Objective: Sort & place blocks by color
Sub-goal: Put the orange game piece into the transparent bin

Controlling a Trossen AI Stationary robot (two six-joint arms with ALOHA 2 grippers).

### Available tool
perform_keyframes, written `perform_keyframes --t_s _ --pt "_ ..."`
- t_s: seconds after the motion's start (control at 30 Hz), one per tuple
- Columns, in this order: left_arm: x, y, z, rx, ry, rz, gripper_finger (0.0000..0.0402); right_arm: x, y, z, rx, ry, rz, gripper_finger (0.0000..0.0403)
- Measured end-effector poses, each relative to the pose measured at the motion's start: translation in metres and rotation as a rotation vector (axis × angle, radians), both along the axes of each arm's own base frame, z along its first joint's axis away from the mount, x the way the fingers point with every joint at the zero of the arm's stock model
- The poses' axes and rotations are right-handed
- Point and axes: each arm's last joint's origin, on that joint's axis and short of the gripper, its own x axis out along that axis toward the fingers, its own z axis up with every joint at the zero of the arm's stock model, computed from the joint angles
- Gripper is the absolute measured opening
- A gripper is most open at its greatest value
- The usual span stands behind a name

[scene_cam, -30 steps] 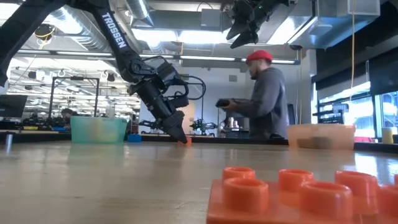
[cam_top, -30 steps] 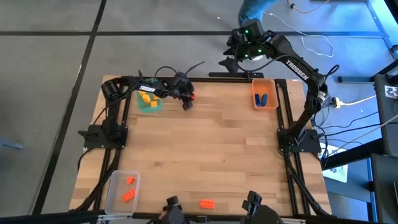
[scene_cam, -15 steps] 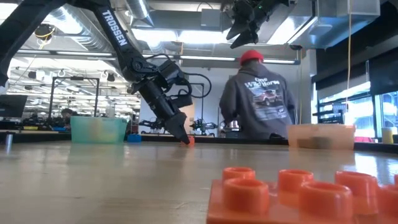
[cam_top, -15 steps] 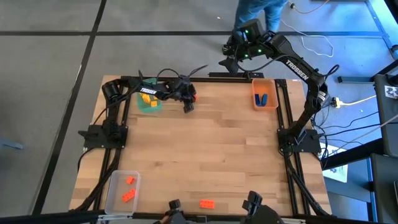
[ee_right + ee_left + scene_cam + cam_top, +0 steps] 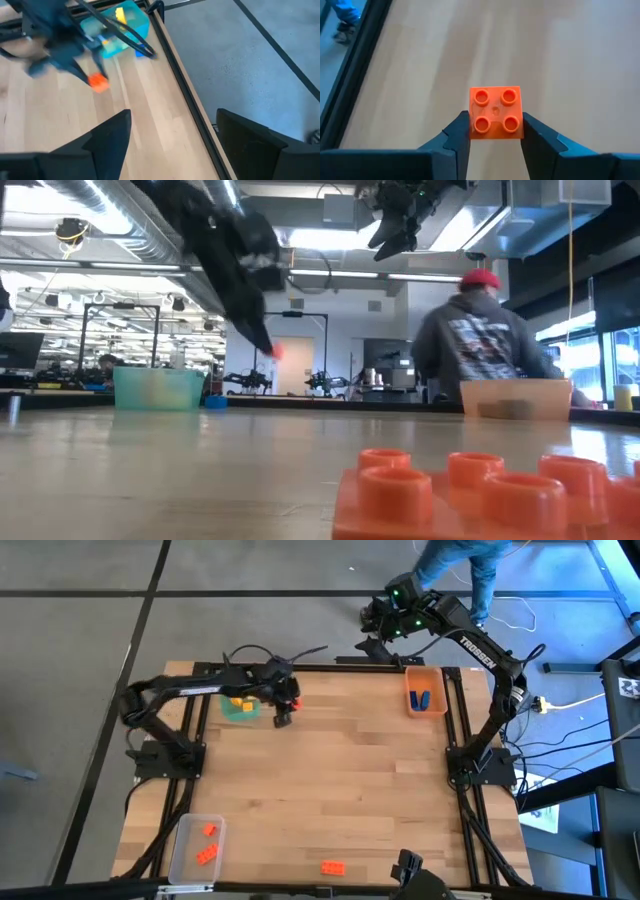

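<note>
My left gripper (image 5: 496, 131) is shut on a small orange-red block (image 5: 496, 111) with four studs, above the table's far left part, beside the green bin (image 5: 240, 707). The low view shows that block (image 5: 277, 352) at the fingertips, high above the tabletop. A second orange-red block (image 5: 333, 867) lies flat near the table's front edge; the low view shows it large (image 5: 480, 490). My right gripper (image 5: 172, 135) hangs open high beyond the table's far edge (image 5: 378, 632), touching nothing. My left gripper pinches the orange-red block by two opposite side faces (image 5: 471, 125) between its two fingers (image 5: 532, 134). The fingers slant downward. The block's studded top faces the wrist camera, and the block hangs clear of the table.
The green bin holds yellow blocks. An orange bin (image 5: 425, 690) at the far right holds two blue blocks. A clear bin (image 5: 195, 845) at the near left holds orange-red blocks. A person (image 5: 490, 330) stands behind the table. The table's middle (image 5: 340, 780) is bare wood.
My left gripper has risen from the tabletop with the orange-red block, which now hangs clear of the table, and has drawn back toward the table's left edge, near the green bin. The person behind the table has walked to the right.
</note>
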Motion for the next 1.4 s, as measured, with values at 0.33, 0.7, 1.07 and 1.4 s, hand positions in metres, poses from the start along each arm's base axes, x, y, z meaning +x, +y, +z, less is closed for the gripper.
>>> perform_keyframes --t_s 0.33,0.7,1.07,1.4 --pt "-0.064 -0.099 0.074 -0.244 0.006 0.010 0.0129 0.000 0.000 0.000 -0.040 0.016 0.042 0.0292" --pt "-0.114 -0.191 0.091 -0.803 0.235 0.050 0.0129 0.000 0.000 0.000 -0.055 0.020 0.055 0.0291" --pt "-0.139 -0.270 0.082 -0.991 0.652 0.187 0.0129 0.000 0.000 0.000 -0.056 0.020 0.055 0.0291" --pt "-0.137 -0.338 0.036 -0.774 0.793 0.305 0.0129 0.000 0.000 0.000 -0.056 0.019 0.055 0.0291"
